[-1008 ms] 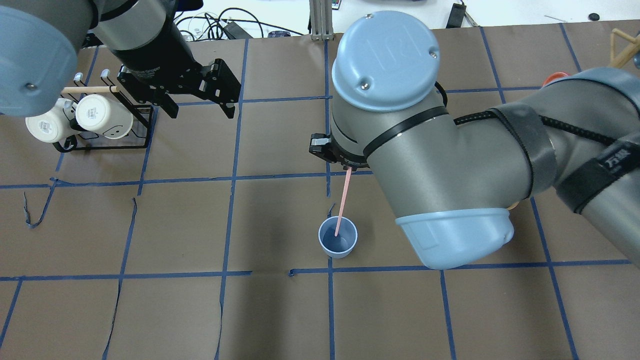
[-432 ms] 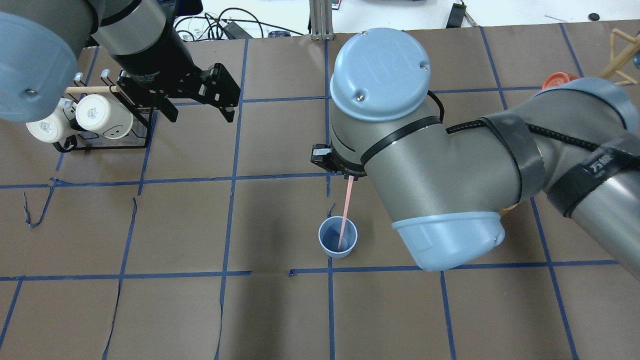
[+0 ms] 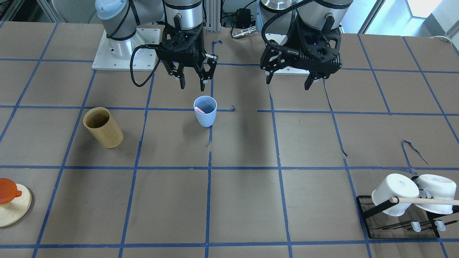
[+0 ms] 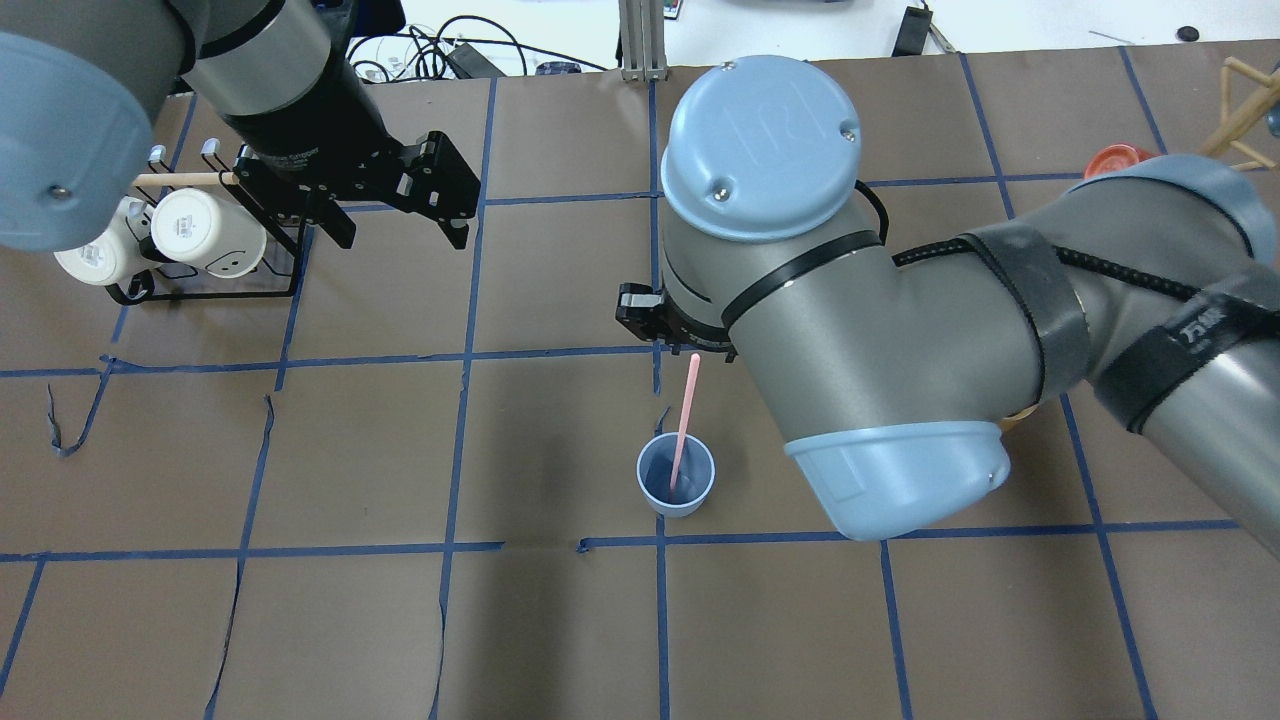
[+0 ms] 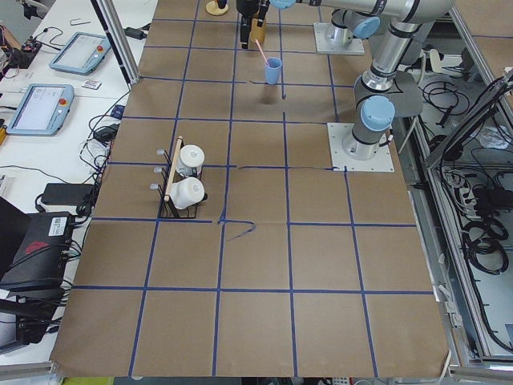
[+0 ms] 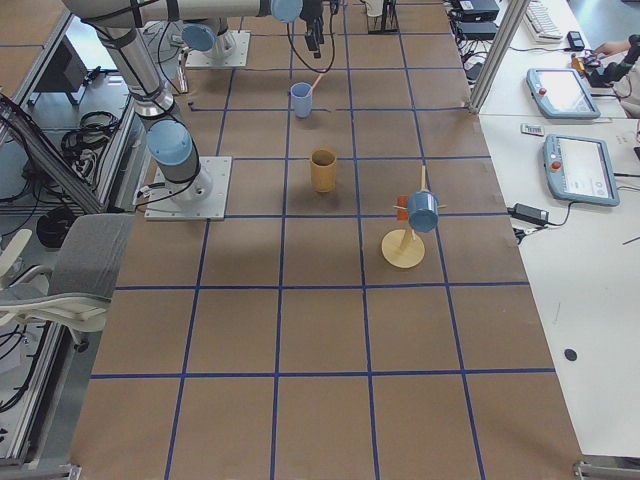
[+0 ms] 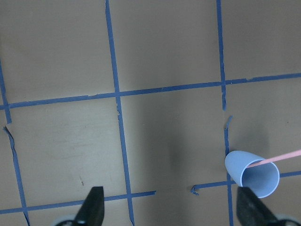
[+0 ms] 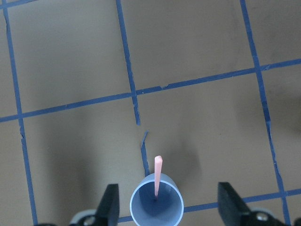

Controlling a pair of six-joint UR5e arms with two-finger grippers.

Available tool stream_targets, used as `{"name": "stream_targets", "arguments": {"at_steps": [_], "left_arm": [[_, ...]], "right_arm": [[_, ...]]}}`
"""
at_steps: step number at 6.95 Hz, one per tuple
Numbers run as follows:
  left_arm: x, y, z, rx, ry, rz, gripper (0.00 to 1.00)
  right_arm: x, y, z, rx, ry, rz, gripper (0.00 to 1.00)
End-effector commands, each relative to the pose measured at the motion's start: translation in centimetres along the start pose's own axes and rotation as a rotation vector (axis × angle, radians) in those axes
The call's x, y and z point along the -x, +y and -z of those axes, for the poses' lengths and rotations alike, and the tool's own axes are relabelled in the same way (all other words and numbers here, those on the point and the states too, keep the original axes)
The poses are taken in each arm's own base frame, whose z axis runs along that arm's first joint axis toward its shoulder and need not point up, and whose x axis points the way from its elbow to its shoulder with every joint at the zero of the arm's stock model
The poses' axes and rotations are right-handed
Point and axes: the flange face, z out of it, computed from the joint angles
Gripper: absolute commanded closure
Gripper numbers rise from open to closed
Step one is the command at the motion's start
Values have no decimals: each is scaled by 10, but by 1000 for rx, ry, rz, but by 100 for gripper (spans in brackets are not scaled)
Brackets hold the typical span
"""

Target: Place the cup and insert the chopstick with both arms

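Note:
The light-blue cup [image 3: 205, 111] stands upright near the table's middle, also in the overhead view [image 4: 676, 478] and the right wrist view [image 8: 156, 207]. One pale-pink chopstick [image 4: 684, 425] stands in it, leaning on the rim, its top free [image 8: 157, 176]. My right gripper [image 3: 193, 85] is open and empty, just above and behind the cup. Its fingers [image 8: 109, 207] flank the cup from above. My left gripper [image 3: 288, 82] is open and empty, apart to the side, also in the overhead view [image 4: 400, 228]. Its wrist view has the cup [image 7: 252, 173] at the lower right.
A tan bamboo cylinder [image 3: 103, 127] stands on my right of the cup. A black rack with two white mugs and a wooden rod [image 4: 180, 240] sits at the far left. An orange piece on a wooden disc [image 3: 9, 197] lies at the far right.
The right gripper has let go of the chopstick. Its top, earlier under the gripper, now shows free, and the stick rests in the cup. The left arm has barely moved.

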Motion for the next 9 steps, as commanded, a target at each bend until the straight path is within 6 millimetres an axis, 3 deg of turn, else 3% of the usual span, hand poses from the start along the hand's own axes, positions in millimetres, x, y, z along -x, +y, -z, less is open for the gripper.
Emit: {"name": "stream_targets", "arguments": {"at_steps": [1,3,4,6,8,9], "left_arm": [[0,0,0,-1,0,0,0],[0,1,1,-1,0,0,0],[0,1,1,-1,0,0,0],[0,1,1,-1,0,0,0],[0,2,1,1,0,-1,0],[0,2,1,1,0,-1,0]], "right_arm": [[-29,-38,19,28,26,22,0],[-97,-86,21,109,38,56,0],[-127,-96,24,191,49,188,0],[-190,-123,23,222,68,115,0],[-197,-120,27,257,78,116,0],[-195,-120,38,233,76,118,0]]}}
